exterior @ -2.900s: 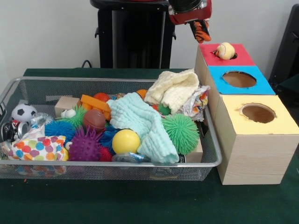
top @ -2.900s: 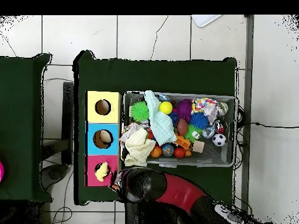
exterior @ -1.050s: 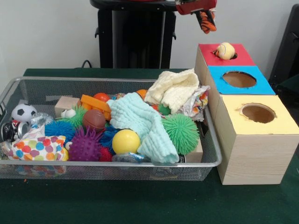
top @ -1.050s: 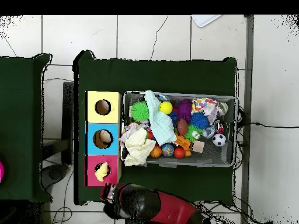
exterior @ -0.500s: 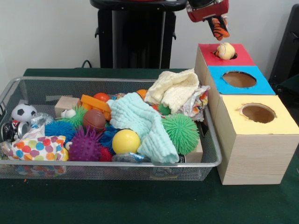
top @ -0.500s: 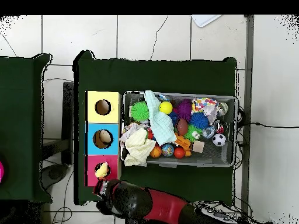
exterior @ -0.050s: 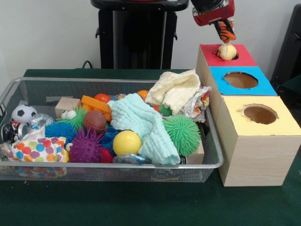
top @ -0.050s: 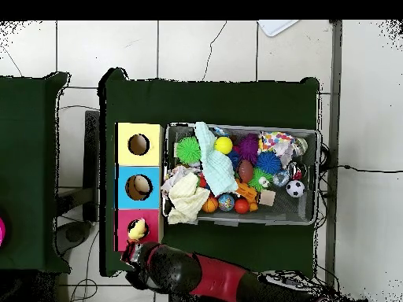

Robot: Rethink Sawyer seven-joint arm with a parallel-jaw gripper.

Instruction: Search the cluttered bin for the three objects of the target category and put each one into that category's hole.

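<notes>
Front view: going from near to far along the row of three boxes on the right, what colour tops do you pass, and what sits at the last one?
Yellow-topped box → blue-topped box → red-topped box, with a yellowish ball sitting in its hole and the tool holding an orange-and-black striped toy just above it.

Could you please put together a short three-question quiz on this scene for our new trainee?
1. True or false: the gripper holds an orange and black striped toy above the red box.
2. What sits in the red box's hole? A) a yellow toy B) a soccer ball C) nothing
3. Which colour is the box nearest the camera in the front view?

Key: 1 true; 2 A; 3 yellow.
</notes>
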